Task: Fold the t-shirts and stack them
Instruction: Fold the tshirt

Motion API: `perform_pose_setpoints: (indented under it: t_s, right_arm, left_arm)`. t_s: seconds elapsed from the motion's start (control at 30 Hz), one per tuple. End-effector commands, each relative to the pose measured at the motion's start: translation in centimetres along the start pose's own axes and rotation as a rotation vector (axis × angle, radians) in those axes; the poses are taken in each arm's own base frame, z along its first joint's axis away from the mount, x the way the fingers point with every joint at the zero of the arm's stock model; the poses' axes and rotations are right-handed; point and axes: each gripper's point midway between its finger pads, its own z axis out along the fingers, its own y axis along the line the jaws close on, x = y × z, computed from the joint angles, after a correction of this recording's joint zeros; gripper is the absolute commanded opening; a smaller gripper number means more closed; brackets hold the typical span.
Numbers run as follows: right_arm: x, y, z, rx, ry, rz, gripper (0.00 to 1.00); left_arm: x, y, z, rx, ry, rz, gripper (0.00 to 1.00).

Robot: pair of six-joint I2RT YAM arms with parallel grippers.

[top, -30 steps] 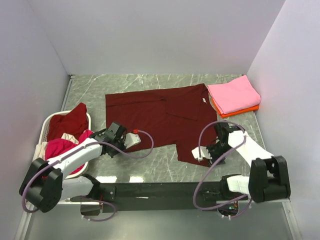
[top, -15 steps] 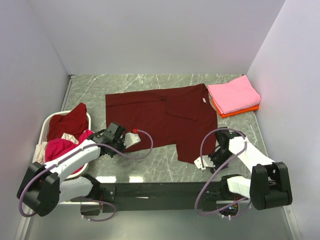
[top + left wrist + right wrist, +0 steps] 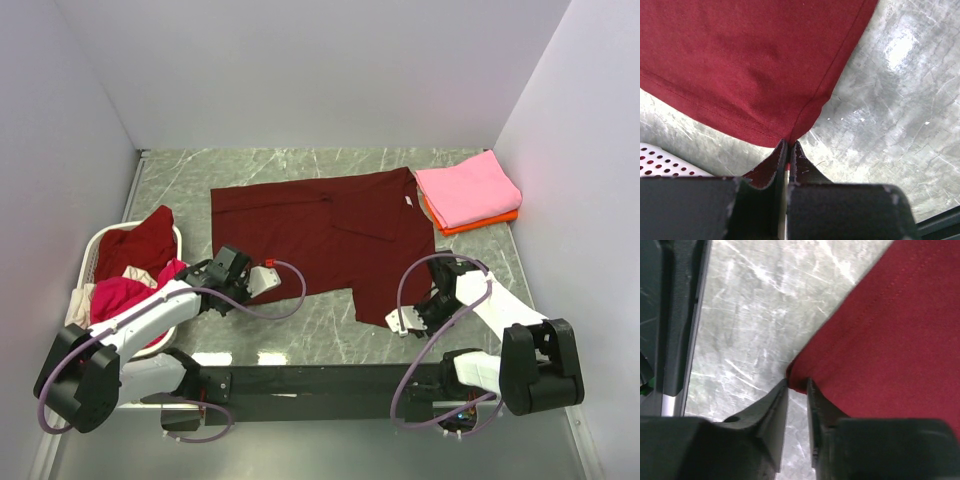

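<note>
A large dark maroon t-shirt [image 3: 320,235] lies spread flat on the marble table. My left gripper [image 3: 222,268] is at its near left corner; in the left wrist view that gripper [image 3: 788,142] is shut on the tip of the maroon cloth [image 3: 750,65]. My right gripper [image 3: 420,305] is at the shirt's near right corner. In the right wrist view its jaws [image 3: 797,382] stand a narrow gap apart, with the cloth corner [image 3: 890,330] between the tips. A folded pink t-shirt [image 3: 468,188] lies on a folded orange one [image 3: 480,222] at the back right.
A white plastic basket [image 3: 100,240] at the left holds a dark red shirt [image 3: 145,240], a magenta one [image 3: 120,295] and a cream one [image 3: 80,300]. Its perforated rim [image 3: 660,160] shows beside my left fingers. Walls close in the table on three sides.
The right gripper has slid slightly toward the near edge onto the shirt's corner, and its jaws have narrowed around it. The left arm and the shirt have not moved.
</note>
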Motion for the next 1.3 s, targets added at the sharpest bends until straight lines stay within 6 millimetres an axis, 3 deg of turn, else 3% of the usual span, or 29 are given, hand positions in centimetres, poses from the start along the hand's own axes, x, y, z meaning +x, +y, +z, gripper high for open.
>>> perform_pose_setpoints:
  t_s: [0.0,0.07,0.13,0.47,0.63,0.97,1.27]
  right_arm:
    - [0.3,-0.8,-0.1,0.023,0.014,0.014,0.22]
    - [0.2,-0.8,-0.1,0.027,0.011,0.021,0.16]
    - [0.0,-0.9,0.0,0.032,0.001,0.029,0.00]
    - [-0.5,-1.8,-0.7,0.111,-0.017,0.079,0.00]
    - [-1.0,-3.7,-1.9,0.210,-0.036,0.130,0.00]
    - [-1.1,-9.8,-7.8,0.591,-0.048,0.314,0.00]
    - [-1.9,-12.6,-11.2,0.760,-0.115,0.383,0.00]
  left_arm:
    - [-0.7,-0.1,-0.2,0.000,-0.043,-0.004,0.00]
    - [-0.8,-0.1,-0.2,0.001,-0.048,-0.003,0.00]
    - [-0.8,-0.1,-0.2,0.000,-0.049,-0.003,0.00]
    - [-1.0,-0.1,-0.5,-0.009,-0.071,0.000,0.00]
    - [-1.0,0.0,-0.7,-0.012,-0.074,0.000,0.00]
    - [-1.8,1.1,-1.5,-0.069,-0.114,-0.018,0.00]
    - [-2.3,2.0,-1.9,-0.108,-0.118,-0.070,0.00]
